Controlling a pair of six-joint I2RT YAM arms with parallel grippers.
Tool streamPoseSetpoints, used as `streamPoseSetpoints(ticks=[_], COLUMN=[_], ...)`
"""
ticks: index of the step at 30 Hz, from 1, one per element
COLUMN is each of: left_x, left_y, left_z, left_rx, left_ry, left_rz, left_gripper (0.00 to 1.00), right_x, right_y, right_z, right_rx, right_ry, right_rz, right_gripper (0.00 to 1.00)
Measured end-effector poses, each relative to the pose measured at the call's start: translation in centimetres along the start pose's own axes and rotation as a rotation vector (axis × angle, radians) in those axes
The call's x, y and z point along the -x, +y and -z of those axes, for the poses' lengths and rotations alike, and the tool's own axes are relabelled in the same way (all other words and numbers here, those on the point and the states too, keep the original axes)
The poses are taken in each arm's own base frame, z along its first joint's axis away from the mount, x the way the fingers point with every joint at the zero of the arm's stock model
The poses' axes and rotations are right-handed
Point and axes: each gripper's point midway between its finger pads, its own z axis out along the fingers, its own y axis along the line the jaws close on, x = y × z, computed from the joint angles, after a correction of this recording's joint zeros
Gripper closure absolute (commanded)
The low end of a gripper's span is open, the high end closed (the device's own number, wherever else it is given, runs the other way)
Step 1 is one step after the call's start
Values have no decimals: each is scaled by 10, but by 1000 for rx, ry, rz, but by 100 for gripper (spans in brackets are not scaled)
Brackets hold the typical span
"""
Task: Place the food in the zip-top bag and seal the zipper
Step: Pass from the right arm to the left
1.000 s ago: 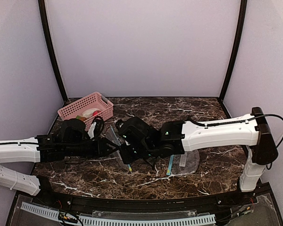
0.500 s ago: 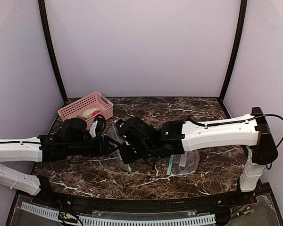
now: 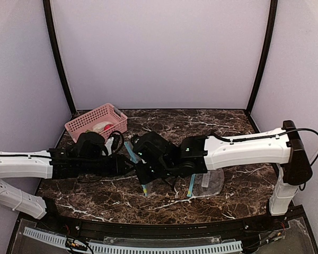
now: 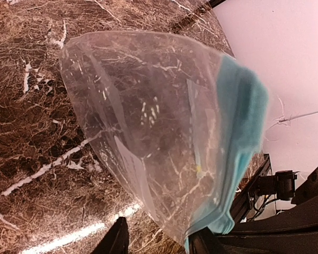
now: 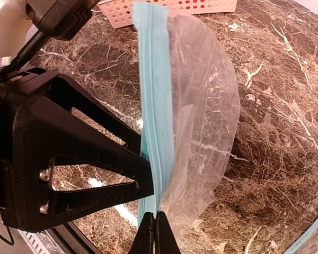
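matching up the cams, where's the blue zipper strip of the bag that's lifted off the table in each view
Top external: blue zipper strip just left of centre, slanting down the picture.
Left wrist: right side, along the edge of the clear bag.
Right wrist: centre, running top to bottom.
Shared landmark: the brown marble tabletop, behind the bag in all three.
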Motion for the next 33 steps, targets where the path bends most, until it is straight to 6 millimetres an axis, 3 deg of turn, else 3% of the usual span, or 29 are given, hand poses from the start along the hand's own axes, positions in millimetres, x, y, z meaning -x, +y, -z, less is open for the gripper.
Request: streamPoseSetpoints(ticks=[13, 33], left_x=[-2, -10], left_y=[7, 39], left_z=[-6, 12], left_rx=[35, 130], left_ry=[10, -36], left_rz=[0, 29], left_gripper=[95, 99], right_x=[1, -7], right_y=[-8, -56], right_z=[-3, 0], right_rx=[-58, -249], right_ry=[6, 32], right_rz=[-4, -118], right_gripper=[100, 100])
